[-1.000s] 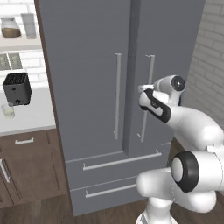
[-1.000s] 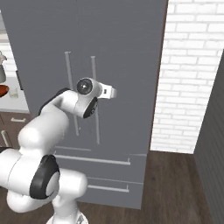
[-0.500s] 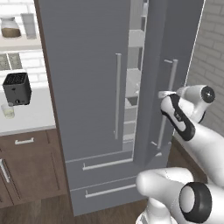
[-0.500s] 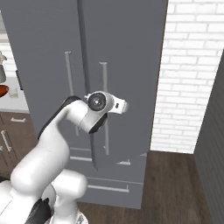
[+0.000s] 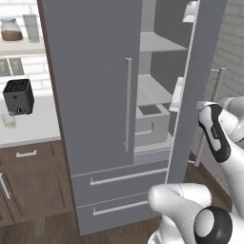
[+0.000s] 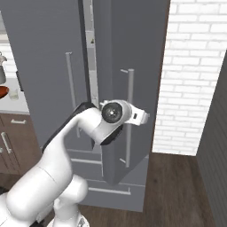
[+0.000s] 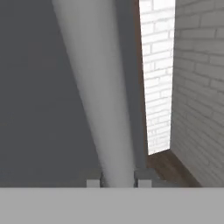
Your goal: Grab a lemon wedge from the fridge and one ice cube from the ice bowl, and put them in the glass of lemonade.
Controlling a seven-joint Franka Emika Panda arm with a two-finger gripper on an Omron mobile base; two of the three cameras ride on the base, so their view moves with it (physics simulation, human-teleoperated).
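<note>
The grey fridge (image 5: 95, 95) stands with its right door (image 5: 200, 71) swung partly open, showing shelves and a bin (image 5: 151, 121) inside. My gripper (image 7: 118, 180) is shut on that door's thin silver handle (image 7: 105, 109), which runs up between the two fingertips (image 7: 144, 177). The same grip shows at the handle (image 6: 130, 102) in the right base view, and beside the door's edge, gripper (image 5: 202, 106), in the left base view. The glass of lemonade (image 5: 8, 120) stands on the counter by the toaster. The reddish-brown ice bowl (image 6: 2, 91) peeks in at the far left. The lemon wedge and the ice cube are hidden.
A black toaster (image 5: 19, 95) sits on the white counter above dark brown cabinets (image 5: 28, 181). A jar of brown powder (image 5: 9, 29) and a grey glass (image 5: 31, 26) stand on a shelf above. A white brick wall (image 6: 195, 80) lies right of the fridge.
The right fridge door has swung from closed to well open. My hand stayed on its handle and moved right and toward the base with it.
</note>
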